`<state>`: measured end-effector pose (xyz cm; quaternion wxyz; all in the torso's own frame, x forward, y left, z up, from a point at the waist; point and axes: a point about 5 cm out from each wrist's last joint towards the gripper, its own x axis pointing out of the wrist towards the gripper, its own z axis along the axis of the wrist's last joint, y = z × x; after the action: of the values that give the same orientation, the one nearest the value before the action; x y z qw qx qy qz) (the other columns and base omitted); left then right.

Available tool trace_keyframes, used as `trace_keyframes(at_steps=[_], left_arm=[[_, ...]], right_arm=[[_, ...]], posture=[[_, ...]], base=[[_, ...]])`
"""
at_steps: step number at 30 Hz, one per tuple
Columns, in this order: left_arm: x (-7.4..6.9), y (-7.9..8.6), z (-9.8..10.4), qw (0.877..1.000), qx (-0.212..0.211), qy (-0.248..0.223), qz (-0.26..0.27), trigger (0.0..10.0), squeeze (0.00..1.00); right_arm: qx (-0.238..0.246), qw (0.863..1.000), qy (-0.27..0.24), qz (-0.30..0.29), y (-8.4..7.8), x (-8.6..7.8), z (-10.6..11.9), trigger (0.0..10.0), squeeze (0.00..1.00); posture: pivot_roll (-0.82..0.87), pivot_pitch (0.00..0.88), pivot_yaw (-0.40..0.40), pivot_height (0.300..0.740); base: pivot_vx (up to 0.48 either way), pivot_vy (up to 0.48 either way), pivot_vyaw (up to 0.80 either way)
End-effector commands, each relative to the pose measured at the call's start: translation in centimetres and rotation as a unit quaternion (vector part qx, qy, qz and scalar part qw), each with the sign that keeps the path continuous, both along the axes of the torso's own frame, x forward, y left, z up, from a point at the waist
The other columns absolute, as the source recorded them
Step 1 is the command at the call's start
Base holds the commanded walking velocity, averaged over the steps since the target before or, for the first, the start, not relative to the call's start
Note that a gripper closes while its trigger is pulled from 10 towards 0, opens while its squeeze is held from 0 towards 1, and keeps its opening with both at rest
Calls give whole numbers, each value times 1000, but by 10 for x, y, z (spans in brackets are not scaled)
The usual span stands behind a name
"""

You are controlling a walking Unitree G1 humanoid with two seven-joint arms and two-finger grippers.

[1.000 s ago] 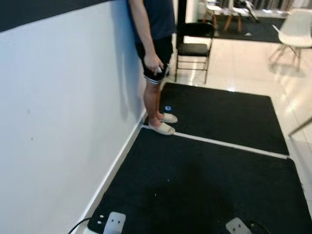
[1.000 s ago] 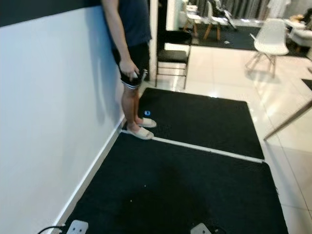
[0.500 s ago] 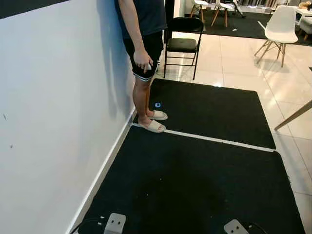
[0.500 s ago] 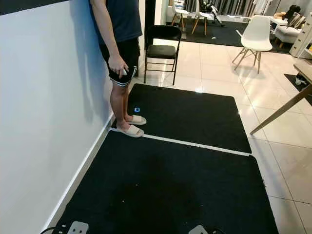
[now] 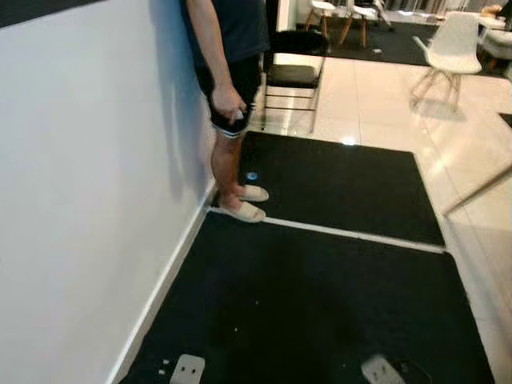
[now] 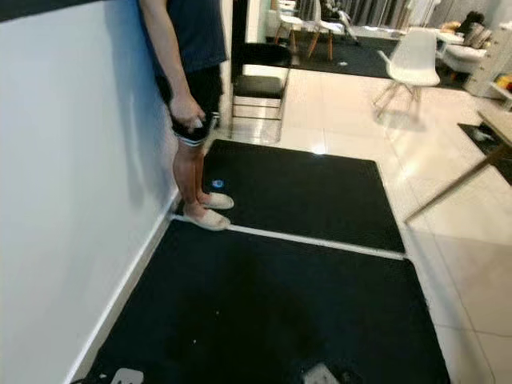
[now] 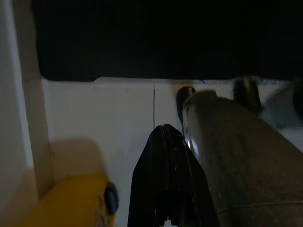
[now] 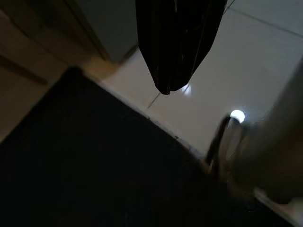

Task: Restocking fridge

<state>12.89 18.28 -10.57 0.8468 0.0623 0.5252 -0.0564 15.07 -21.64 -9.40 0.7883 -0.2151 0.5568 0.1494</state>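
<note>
A room with a glossy cream tile floor (image 6: 448, 240) and a long pale wall (image 5: 88, 184) running along the robot's left side. Nearest the robot lies a black mat (image 5: 312, 304), butted against a second black mat (image 5: 336, 188) farther off, with a thin pale strip of floor between them. At the near edge of the head views two grey parts of the robot's own body (image 5: 189, 369) poke into the picture. Compared with half a second ago the whole scene has slid slightly and turned blurrier, so the camera has moved; the person and furniture keep their places relative to one another. Both arms hang down in motion. The left wrist view is dim and shows the left pincer (image 7: 163, 177) pointing at pale floor near the mat's edge, its black fingers pressed together, with a yellow object (image 7: 75, 203) beside it, too blurred to identify. The right wrist view shows the right pincer (image 8: 176, 47) over the tile beside a mat, its fingers also together. Farther off, a person (image 5: 228, 72) in a dark top and shorts stands against the wall at the seam of the mats, in pale slippers (image 5: 242, 211), one hand (image 5: 230, 104) hanging at the thigh. Beyond is a black folding chair (image 5: 294, 72), then a white chair (image 5: 448, 52). No fridge can be made out.
</note>
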Motion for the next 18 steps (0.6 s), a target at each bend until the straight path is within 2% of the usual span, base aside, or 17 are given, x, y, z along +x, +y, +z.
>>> trace_keyframes(at_steps=[1, 18], left_arm=[[-5, -2, -2, 1000, -1, 12, -10, 10000, 0], [-5, -3, -2, 1000, -2, 12, -12, 10000, 0]], right_arm=[[-9, 1000, 5, 2, -5, -2, 0, 10000, 0], [-10, 1000, 11, 7, -2, -3, -1, 10000, 0]], posture=[[-72, 0, -34, 740], [-72, 0, -36, 740]], base=[[349, 0, 0], [350, 0, 0]])
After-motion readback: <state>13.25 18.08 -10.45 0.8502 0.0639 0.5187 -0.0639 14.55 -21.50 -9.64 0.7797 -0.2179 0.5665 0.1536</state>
